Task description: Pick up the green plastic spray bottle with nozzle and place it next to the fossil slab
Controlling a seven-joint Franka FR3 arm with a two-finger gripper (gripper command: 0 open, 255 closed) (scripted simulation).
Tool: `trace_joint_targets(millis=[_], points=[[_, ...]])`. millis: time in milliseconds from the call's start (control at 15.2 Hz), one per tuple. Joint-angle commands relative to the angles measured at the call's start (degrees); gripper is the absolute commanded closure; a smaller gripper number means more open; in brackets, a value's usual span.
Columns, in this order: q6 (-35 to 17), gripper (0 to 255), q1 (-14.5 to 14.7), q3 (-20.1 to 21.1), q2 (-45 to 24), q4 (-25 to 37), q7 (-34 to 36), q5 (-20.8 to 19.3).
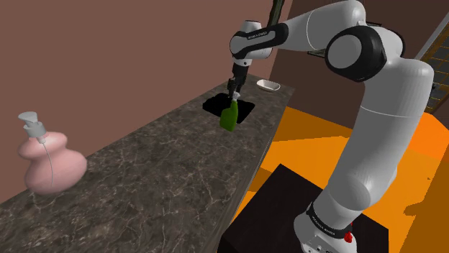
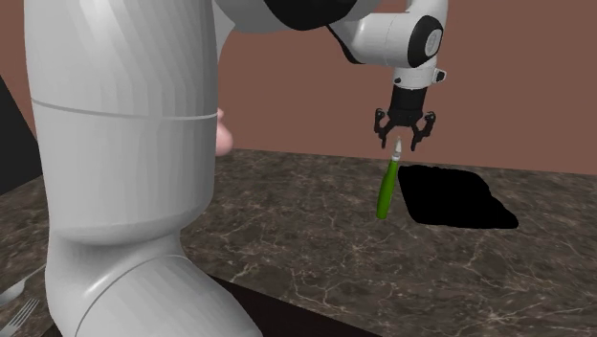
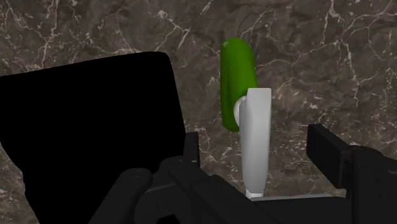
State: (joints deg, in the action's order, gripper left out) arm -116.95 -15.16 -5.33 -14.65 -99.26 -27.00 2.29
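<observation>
Fingers of the black gripper stand apart, and worktop shows on both sides of the white nozzle that rises between them, so nothing is clasped. The nozzle tops the green spray bottle, which lies straight below the hand. Its long axis runs close to the gripper's own line of approach, nozzle end up and green body slanting down and away toward the dark marbled worktop.

In the second exterior view the lean carries the base toward that view's left. I cannot tell whether the base rests on the worktop. The coming move turns on this alignment. By my reading, a close on the nozzle from here would catch it, while the tilted body hangs off to one side.

Just beside the bottle lies a flat black slab, which I take for the fossil slab, set toward the worktop's far end. Beyond it, at the far corner, sits a small white dish. A pink pump dispenser stands well apart along the wall-side edge.
</observation>
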Motion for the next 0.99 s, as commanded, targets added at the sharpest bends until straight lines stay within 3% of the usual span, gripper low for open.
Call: trace_joint_targets(millis=[0, 198, 462, 924], points=[[0.00, 0, 0.00, 0.00, 0.00, 0.00, 0.00, 0.00], [0.00, 0, 0.00, 0.00, 0.00, 0.00, 0.00, 0.00], [6.62, 0, -0.01, -0.09, 1.87, 4.76, 0.18, -0.26], [6.62, 0, -0.01, -0.09, 1.87, 4.76, 0.18, -0.26]])
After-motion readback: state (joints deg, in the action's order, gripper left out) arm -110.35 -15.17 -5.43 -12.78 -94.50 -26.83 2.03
